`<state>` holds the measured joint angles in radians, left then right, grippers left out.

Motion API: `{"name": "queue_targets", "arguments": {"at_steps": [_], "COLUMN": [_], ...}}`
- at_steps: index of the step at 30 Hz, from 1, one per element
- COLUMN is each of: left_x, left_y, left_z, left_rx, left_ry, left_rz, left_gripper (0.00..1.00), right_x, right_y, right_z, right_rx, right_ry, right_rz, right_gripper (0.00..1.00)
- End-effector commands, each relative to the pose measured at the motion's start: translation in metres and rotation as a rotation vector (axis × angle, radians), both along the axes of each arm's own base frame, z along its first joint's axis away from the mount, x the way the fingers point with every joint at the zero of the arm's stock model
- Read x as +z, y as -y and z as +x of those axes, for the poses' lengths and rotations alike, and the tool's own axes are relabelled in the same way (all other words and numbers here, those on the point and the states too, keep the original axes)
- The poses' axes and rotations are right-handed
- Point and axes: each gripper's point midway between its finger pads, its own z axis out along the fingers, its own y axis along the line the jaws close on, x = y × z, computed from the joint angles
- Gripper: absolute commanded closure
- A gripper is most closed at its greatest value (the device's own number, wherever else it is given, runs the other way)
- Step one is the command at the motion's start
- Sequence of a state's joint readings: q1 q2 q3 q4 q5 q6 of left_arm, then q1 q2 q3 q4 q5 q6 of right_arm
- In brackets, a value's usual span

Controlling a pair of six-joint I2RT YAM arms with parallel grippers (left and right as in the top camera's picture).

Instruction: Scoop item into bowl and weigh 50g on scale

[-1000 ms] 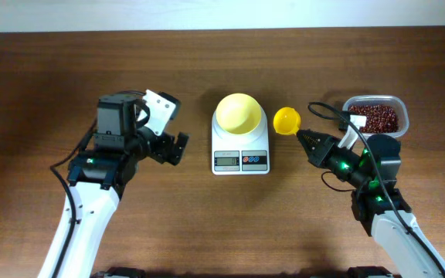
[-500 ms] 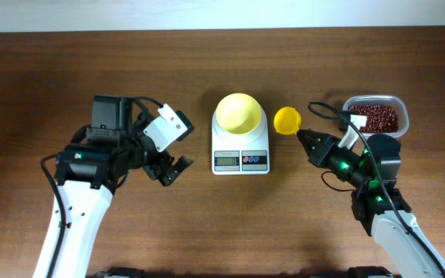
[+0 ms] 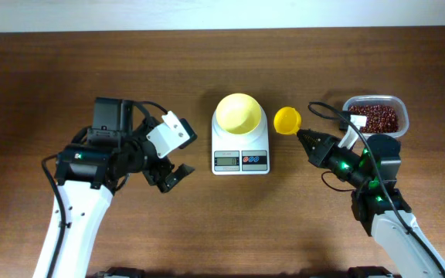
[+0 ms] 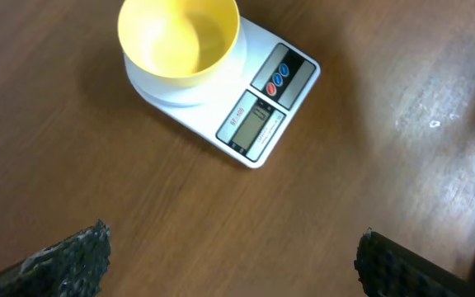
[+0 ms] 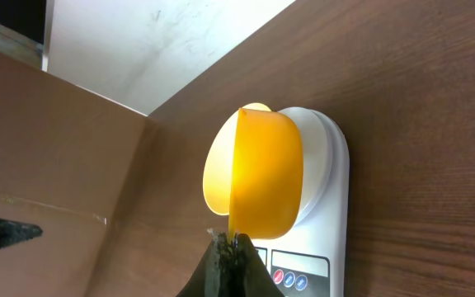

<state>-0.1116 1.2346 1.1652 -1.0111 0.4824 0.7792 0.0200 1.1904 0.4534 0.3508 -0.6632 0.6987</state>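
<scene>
The pale yellow bowl sits empty on the white scale; both show in the left wrist view, bowl and scale. The red-brown beans lie in a clear tub at the right. My right gripper is shut on the handle of a small yellow scoop, held just right of the scale with its cup empty. In the right wrist view the scoop stands in front of the bowl and scale, above the shut jaws. My left gripper is open and empty, left of the scale, over bare table.
The clear tub stands at the right, behind my right arm. A pale wall runs along the table's far edge. Brown wooden tabletop lies around the scale.
My left gripper has swung from beside the scale's left edge toward the front and turned, now lower left of the scale. The right arm and scoop have not moved.
</scene>
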Motion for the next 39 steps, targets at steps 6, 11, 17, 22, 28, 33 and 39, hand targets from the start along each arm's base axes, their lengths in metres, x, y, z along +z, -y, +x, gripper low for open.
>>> {"name": "queue_targets", "arguments": {"at_steps": [6,11,17,22,28,33,39], "left_x": [0.0038,0.0033,0.0033,0.0033,0.0049,0.0050,0.0050], "left_y": [-0.0036,-0.0037,-0.0037,-0.0037,-0.0033,-0.0033,-0.0033], "left_z": [0.0015,0.0009,0.0009,0.0009,0.0035,0.0038,0.0038], "left_rx": [-0.018,-0.018,-0.018,-0.018,-0.018,-0.018,-0.018], "left_ry": [0.027,0.023,0.023,0.023,0.036,0.038,0.038], "left_rz": [0.030,0.030,0.030,0.030,0.028,0.029,0.029], "left_gripper": [0.01,0.01,0.01,0.01,0.01,0.01,0.01], "right_x": [0.0020,0.0019,0.0020,0.0019,-0.0014,-0.0014,-0.0014], "right_y": [0.0030,0.0030,0.0025,0.0025,0.0026,0.0026,0.0027], "right_z": [0.0026,0.0025,0.0022,0.0022,0.0009,0.0008,0.0009], "right_rx": [-0.007,-0.007,-0.004,-0.004,-0.004,-0.004,-0.004], "right_ry": [0.016,0.015,0.015,0.015,-0.002,-0.002,-0.002], "right_rz": [-0.012,-0.012,-0.011,-0.011,-0.011,-0.011,-0.011], "right_gripper": [0.96,0.96,0.96,0.96,0.96,0.96,0.96]}}
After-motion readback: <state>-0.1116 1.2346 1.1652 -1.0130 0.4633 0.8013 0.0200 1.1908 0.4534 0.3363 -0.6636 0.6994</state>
